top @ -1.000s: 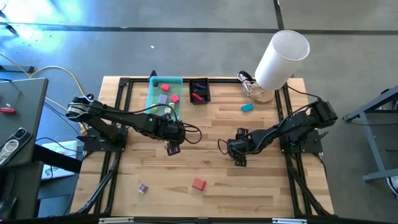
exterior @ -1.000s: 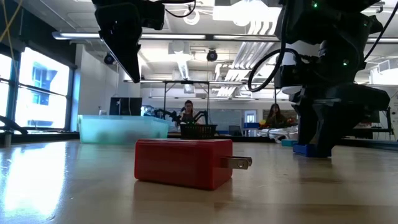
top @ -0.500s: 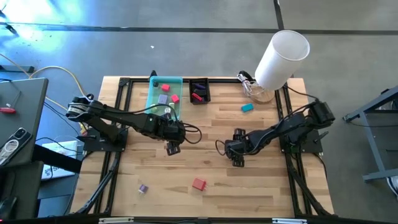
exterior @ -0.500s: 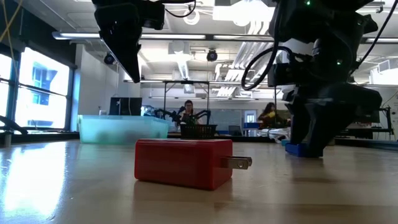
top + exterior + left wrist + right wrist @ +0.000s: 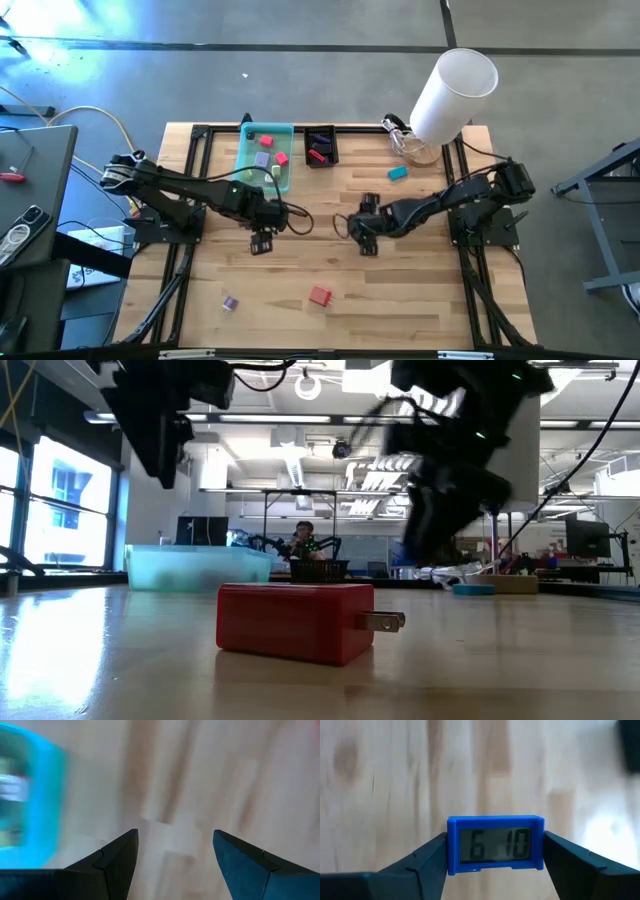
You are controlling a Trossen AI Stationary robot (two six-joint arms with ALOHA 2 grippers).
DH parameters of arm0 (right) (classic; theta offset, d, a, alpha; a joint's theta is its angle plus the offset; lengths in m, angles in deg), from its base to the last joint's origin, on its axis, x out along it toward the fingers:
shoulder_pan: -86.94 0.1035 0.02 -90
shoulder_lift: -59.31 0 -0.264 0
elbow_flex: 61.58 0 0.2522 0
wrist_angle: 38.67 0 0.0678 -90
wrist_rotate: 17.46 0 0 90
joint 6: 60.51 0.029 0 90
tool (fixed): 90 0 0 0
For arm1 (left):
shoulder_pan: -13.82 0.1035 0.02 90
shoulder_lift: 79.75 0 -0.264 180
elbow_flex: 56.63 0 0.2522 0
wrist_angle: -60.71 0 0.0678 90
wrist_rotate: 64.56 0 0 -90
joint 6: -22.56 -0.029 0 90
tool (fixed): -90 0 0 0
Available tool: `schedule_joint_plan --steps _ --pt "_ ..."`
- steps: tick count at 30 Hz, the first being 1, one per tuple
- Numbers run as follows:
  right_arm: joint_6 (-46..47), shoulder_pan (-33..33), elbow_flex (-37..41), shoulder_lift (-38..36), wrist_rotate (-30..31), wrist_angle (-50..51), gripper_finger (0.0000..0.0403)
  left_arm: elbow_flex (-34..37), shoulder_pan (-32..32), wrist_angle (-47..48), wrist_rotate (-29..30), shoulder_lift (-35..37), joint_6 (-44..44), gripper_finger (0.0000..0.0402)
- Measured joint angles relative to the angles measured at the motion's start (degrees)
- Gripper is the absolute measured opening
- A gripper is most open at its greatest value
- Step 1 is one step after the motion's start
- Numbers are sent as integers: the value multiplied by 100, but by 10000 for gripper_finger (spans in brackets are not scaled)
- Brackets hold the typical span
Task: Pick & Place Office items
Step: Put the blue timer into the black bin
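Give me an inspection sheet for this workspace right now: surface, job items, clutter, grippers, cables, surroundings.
Surface: wooden table, black frame rails along its edges.
Job's things: blue clock between the right gripper's fingers; red plug block and small purple piece near the front edge; teal piece near the back; several pieces in the teal tray and black bin.
Clutter: white cylinder at the back right corner.
Grippers: left gripper open, empty, mid-table; right gripper shut on the clock.
Cables: black loops at both wrists; yellow cable off the table's left.
Surroundings: concrete floor, side desk at left; a person seated beyond the table.
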Motion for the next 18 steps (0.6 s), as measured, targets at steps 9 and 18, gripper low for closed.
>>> schedule_joint_plan --steps 9,18 --pt "-1434 -794 -1300 -15 -78 -2 271 0 65 485 -868 -2 -325 249" --pt "-2396 -1757 -2294 -15 -692 -195 272 0 63 1017 -809 -2 -228 249"
